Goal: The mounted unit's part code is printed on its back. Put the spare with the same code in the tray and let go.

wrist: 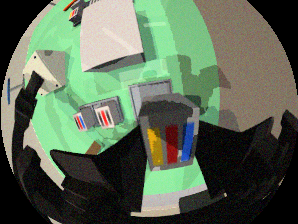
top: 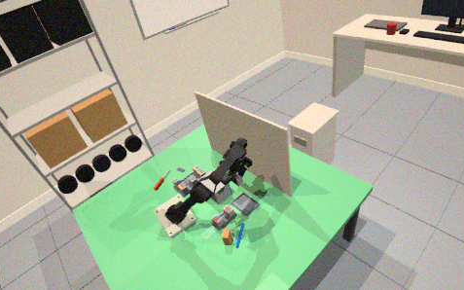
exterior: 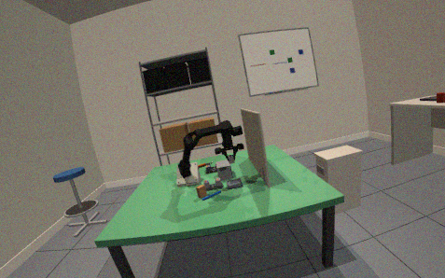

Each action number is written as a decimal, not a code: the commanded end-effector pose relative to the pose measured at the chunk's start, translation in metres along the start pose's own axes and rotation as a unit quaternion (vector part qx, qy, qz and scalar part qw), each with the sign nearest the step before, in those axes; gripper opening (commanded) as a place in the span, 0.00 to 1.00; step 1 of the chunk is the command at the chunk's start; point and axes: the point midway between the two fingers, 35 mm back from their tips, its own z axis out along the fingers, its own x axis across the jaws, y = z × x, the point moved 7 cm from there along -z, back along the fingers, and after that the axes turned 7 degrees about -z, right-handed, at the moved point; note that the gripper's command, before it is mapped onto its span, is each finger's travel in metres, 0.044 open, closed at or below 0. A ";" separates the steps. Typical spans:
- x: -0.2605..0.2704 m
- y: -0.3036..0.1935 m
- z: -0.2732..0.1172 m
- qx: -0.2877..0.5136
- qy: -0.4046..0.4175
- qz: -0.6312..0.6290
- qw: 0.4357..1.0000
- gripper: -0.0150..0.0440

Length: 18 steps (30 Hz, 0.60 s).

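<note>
Near the table's (top: 315, 229) left edge, an orange-handled screwdriver (top: 160, 180). Toward the middle, two grey spares (top: 191, 179) side by side, then the arm's base plate (top: 175, 220) and a larger grey block (top: 222, 193). Raised above the green surface, the gripper (wrist: 170, 137) clamped on a grey spare (wrist: 172, 140) marked with yellow, red and blue stripes, directly over the grey tray (top: 245, 203) in the wrist view. Nearer the front edge, another spare (top: 224, 217), an orange block (top: 227, 236) and a blue pen (top: 239, 235). Rightward, the upright beige panel (top: 247, 141), standing across the table's far half.
</note>
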 end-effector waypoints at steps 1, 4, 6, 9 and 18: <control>0.011 -0.026 0.003 0.014 0.007 -0.006 1.000 0.25; 0.012 -0.027 0.004 0.015 0.007 -0.006 1.000 0.25; 0.012 -0.028 0.004 0.015 0.007 -0.007 1.000 0.25; 0.011 -0.028 0.005 0.014 0.007 -0.007 1.000 0.25; 0.010 -0.028 0.012 0.014 0.007 -0.007 1.000 0.25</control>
